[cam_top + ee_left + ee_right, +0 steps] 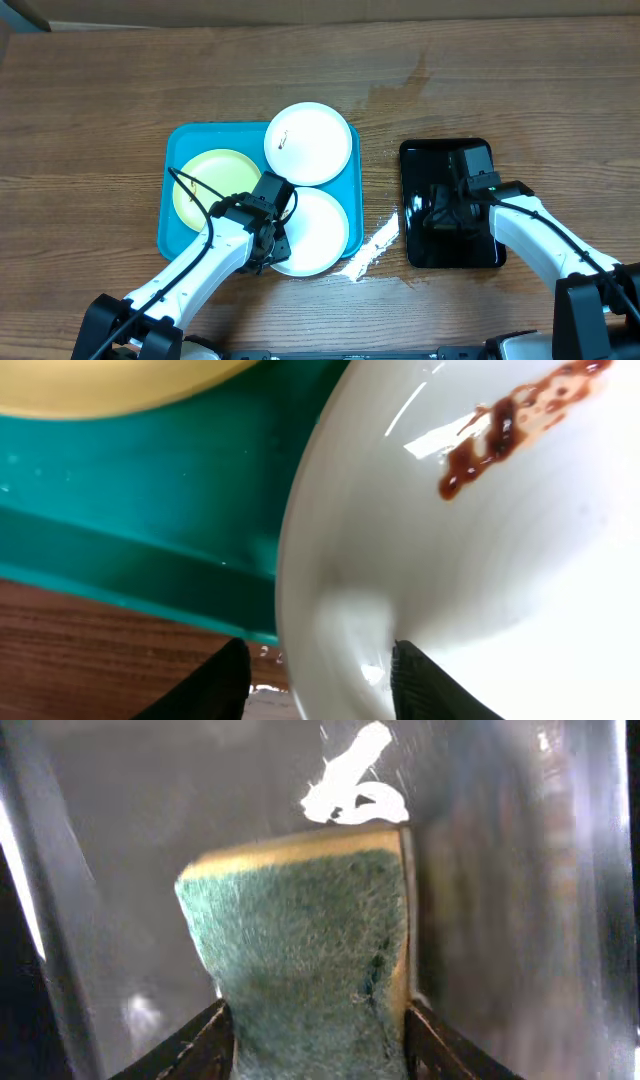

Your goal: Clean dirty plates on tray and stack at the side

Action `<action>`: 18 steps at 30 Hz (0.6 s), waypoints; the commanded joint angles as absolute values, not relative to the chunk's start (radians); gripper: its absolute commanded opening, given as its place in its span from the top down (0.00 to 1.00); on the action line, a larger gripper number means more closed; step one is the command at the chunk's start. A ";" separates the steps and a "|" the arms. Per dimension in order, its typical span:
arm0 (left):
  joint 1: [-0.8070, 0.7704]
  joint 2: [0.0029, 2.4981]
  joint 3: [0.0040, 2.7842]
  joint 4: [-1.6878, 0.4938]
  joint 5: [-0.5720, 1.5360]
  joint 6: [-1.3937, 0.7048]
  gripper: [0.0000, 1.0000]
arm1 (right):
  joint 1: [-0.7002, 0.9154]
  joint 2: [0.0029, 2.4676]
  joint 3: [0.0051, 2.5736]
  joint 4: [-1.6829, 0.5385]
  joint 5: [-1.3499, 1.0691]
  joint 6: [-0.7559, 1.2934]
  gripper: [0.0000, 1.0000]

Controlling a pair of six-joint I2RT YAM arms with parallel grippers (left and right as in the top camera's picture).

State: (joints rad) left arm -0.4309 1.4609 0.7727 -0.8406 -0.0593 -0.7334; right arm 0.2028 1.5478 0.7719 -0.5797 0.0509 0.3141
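Note:
The turquoise tray [185, 140] holds a pale yellow-green plate [205, 180] at its left, a white plate [310, 143] over its far right rim and a second white plate [322, 235] at its near right. My left gripper [275, 225] is open and straddles that near plate's left rim [320, 690], one finger outside, one on the inside. The left wrist view shows a brown smear [500, 430] on this plate [480, 580]. My right gripper [445, 212] is shut on a green and yellow sponge [300, 940] over the black tray [425, 160].
A white streak [370, 250] lies on the wood between the two trays. A damp patch [400, 90] marks the table behind them. The tray's wall [150, 510] and the yellow-green plate's edge [100, 385] show in the left wrist view.

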 commanded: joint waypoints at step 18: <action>-0.427 1.459 0.769 -0.818 -0.047 -0.605 0.69 | 0.202 1.555 0.873 -0.709 0.043 0.315 0.92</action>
State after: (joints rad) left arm -0.4313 1.4609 0.7727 -0.8188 -0.0551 -0.6353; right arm 0.2031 1.5497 0.8188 -0.7006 0.0479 0.3145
